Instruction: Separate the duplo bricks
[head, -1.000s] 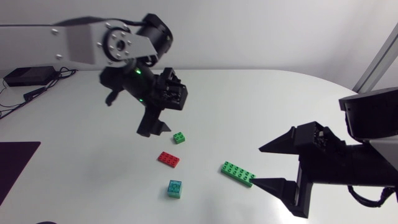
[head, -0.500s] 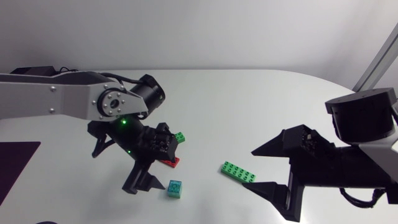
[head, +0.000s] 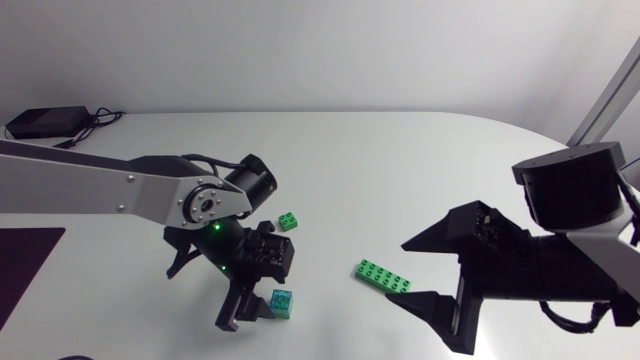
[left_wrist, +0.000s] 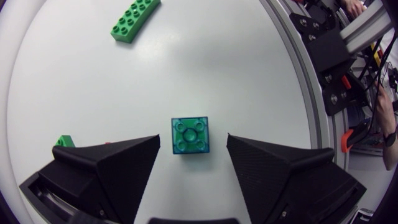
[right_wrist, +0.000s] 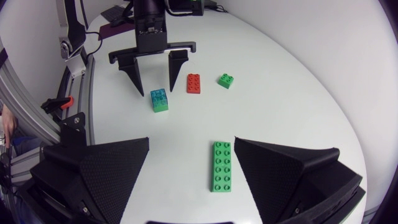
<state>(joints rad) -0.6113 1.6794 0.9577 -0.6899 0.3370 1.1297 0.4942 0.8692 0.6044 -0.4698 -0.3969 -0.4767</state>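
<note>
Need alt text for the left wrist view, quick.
The left gripper, open, straddles a teal brick on the white table without touching it. A long green brick lies farther ahead, and a small green brick peeks out beside one finger.

Black box, dark mat, white table

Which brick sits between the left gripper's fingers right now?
The teal see-through brick; the red brick, small green brick and long green brick lie outside the open left gripper.

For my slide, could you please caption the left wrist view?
Open left gripper flanks a teal brick; long green brick ahead.
</note>
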